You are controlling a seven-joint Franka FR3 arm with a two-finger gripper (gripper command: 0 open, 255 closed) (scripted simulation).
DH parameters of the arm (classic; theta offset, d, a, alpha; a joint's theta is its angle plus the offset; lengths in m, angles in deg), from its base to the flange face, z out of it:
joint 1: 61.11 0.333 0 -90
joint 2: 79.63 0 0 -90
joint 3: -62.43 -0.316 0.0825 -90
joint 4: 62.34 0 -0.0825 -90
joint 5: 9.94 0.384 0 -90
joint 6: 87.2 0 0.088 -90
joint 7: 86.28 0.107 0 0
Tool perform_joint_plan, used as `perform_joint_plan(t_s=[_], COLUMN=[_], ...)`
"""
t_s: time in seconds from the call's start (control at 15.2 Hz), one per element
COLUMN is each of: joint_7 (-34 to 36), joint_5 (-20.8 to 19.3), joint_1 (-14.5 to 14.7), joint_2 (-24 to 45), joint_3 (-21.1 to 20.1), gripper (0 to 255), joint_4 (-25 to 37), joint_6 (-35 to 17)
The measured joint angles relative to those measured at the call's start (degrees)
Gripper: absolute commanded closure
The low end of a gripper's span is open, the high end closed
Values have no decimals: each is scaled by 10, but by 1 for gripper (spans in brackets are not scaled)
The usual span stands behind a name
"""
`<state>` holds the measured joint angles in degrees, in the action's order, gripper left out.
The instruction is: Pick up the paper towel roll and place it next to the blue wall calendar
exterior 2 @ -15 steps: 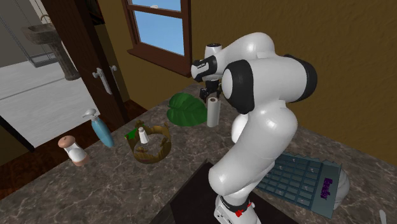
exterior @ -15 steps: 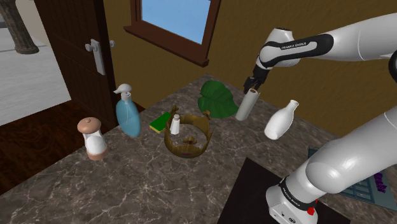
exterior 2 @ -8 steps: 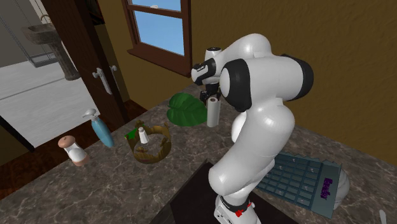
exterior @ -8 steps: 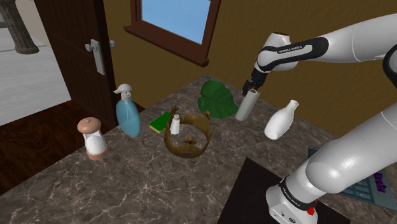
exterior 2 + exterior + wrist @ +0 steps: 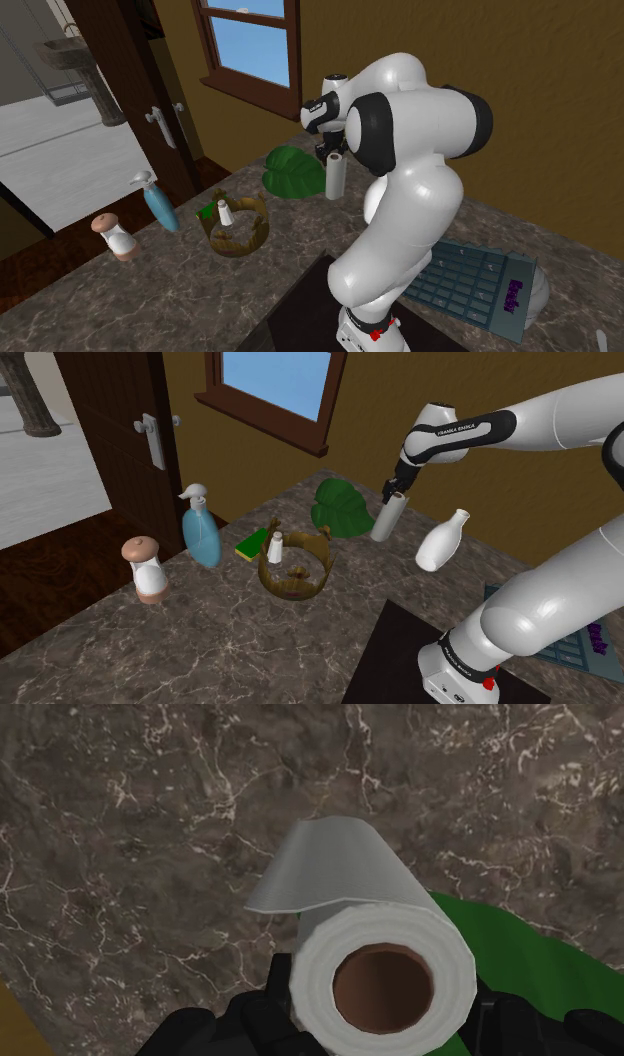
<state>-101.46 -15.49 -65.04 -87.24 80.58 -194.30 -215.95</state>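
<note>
1. Grip comes first: the pincer [image 5: 396, 486] pinches the paper towel roll [image 5: 388, 518] by its upper end, with a black finger [image 5: 262, 1010] on each side of the open core. The roll stands upright near the back edge of the bench [image 5: 200, 642], just beside a green leaf-shaped mat [image 5: 338, 507]. Its lower end still rests on the bench.
2. The step in hand looks like the grasp, before the lift. It probably calls for a firm squeeze, since a soft roll held at one end may swing or slip. The carry then needs enough height to pass the white vase [image 5: 440, 542], which stands between the roll and the goal.
3. The blue calendar [image 5: 468, 278] lies flat beside the stand, well apart from the roll. The best target is bare bench just beside it, not on it, with the roll kept upright until release.
4. A brown basket [image 5: 296, 580] at mid-bench holds a small white bottle [image 5: 275, 547]. A green sponge [image 5: 251, 544] lies just beside its rim.
5. The vase's contents are hidden, and the fill level in the blue spray bottle [image 5: 201, 532] cannot be read.
</note>
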Motion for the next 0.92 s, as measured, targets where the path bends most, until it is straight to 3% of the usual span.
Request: perform_joint_plan(t_s=[0.4, 0.92], joint_7=[1, 2], joint_5=[-1, -5], joint_1=[0, 0], joint_2=[-2, -25], joint_3=[0, -4], gripper=[255, 255], joint_4=[1, 38], joint_6=[4, 63])
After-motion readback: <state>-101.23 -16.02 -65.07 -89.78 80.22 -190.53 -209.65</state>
